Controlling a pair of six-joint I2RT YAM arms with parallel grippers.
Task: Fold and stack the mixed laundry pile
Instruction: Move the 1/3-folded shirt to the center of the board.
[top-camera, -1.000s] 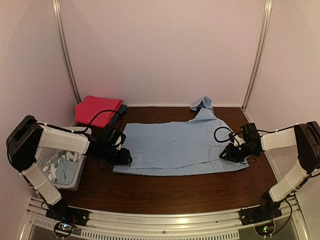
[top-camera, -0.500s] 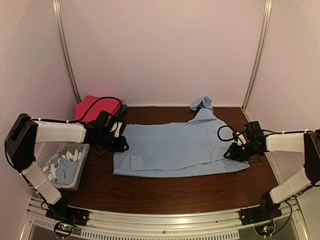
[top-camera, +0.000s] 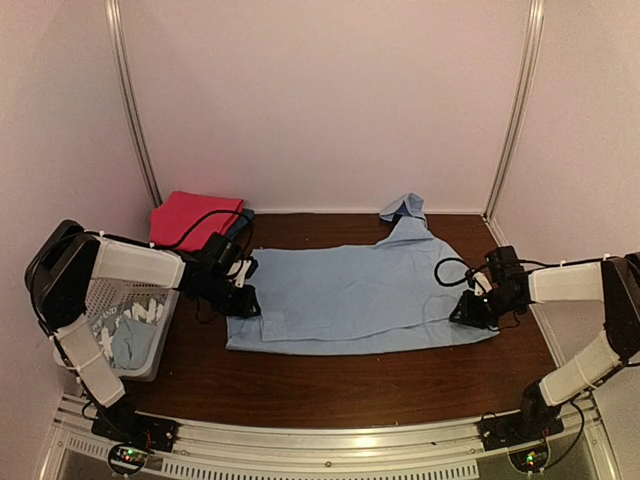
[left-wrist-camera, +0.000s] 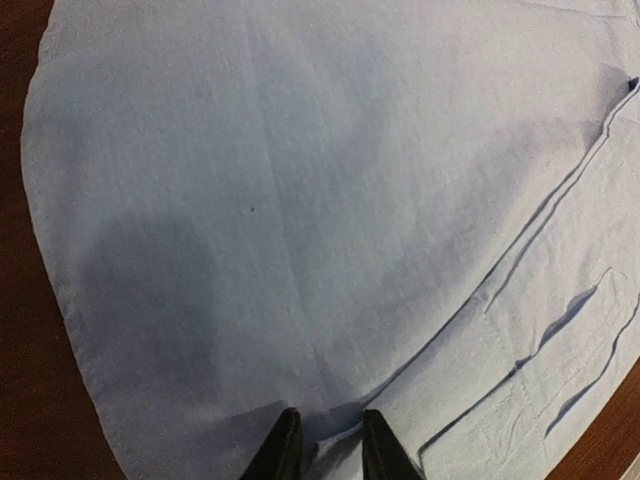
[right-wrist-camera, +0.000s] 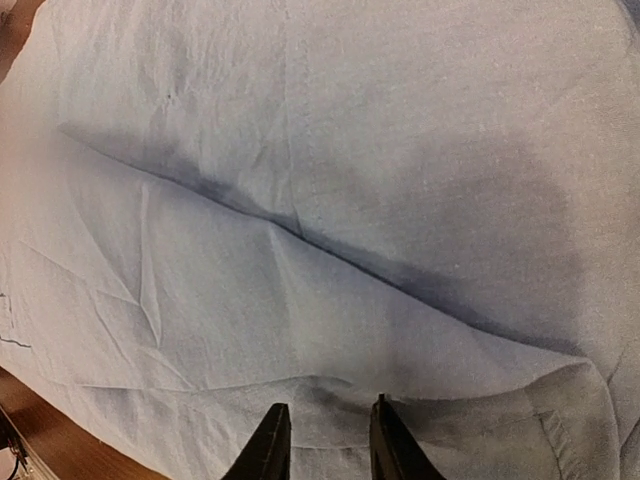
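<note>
The blue shirt (top-camera: 360, 295) is the biggest thing here. Where is it?
— It lies spread flat in the middle of the brown table (top-camera: 350, 385), with its long side going left to right. I think it is laid out like that so it can be folded neatly.
Is there more to fold?
— Yes, more blue clothes (top-camera: 130, 342) sit in the white basket (top-camera: 100, 300) at the left. I guess they wait their turn. A folded red cloth (top-camera: 195, 218) rests at the back left, apart from the shirt.
Why is one arm at each end?
— So both ends can go up together, I think. Lifting one end alone would drag and crumple it.
What does the right gripper (right-wrist-camera: 322, 440) do?
— It is at the right edge of the shirt. Its fingers are still a little apart over the shirt and do not pinch it yet.
And the left gripper (left-wrist-camera: 325, 455)?
— It is at the left edge. Its fingers (left-wrist-camera: 283, 455) are a little apart too, with cloth between them and creases running toward them. They do not pinch it yet.
</note>
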